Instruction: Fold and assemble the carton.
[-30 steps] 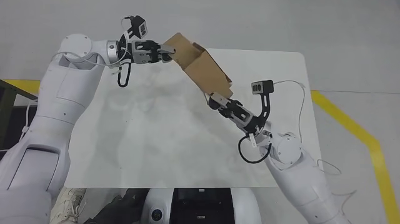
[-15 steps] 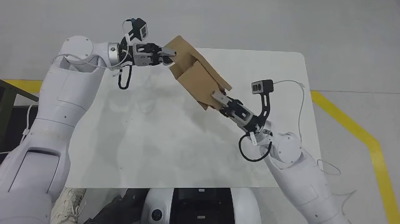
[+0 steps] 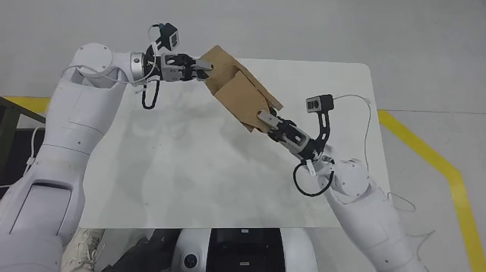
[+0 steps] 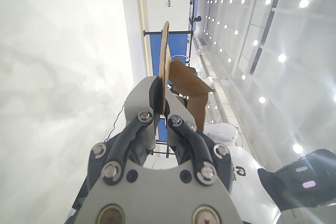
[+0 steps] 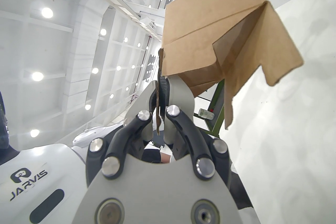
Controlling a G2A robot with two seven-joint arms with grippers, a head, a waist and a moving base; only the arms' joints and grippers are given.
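The carton [image 3: 239, 93] is hanging between the two tools over the far half of the white counter [image 3: 190, 166], lying slantwise from the far left toward the near right. It is plain brown corrugated cardboard, only partly folded. Its panels are forming an open shell, and loose flaps are sticking out at the ends. From the top view it cannot be told whether its lowest corner is touching the counter.

The left tool [image 3: 203, 65] is gripping the carton at its far left end. In the left wrist view this tool [image 4: 160, 96] is closing almost fully on one flap, whose corrugated edge is running up between the black pads [image 4: 155, 93]. The rest of the carton [image 4: 189, 83] is showing just beyond the flap, with the counter [image 4: 52, 25] to one side.

The right tool [image 3: 266, 116] is gripping the carton at its near right end. In the right wrist view this tool [image 5: 160, 93] is pinching a thin cardboard edge, its jaws parted only by the thickness of the board. The carton [image 5: 210, 33] is opening away from it, showing a creased outer panel, a shadowed inside and one flap hanging free beside the counter [image 5: 288, 130].

A yellow line [image 3: 425, 150] is running across the grey floor past the counter's right side.
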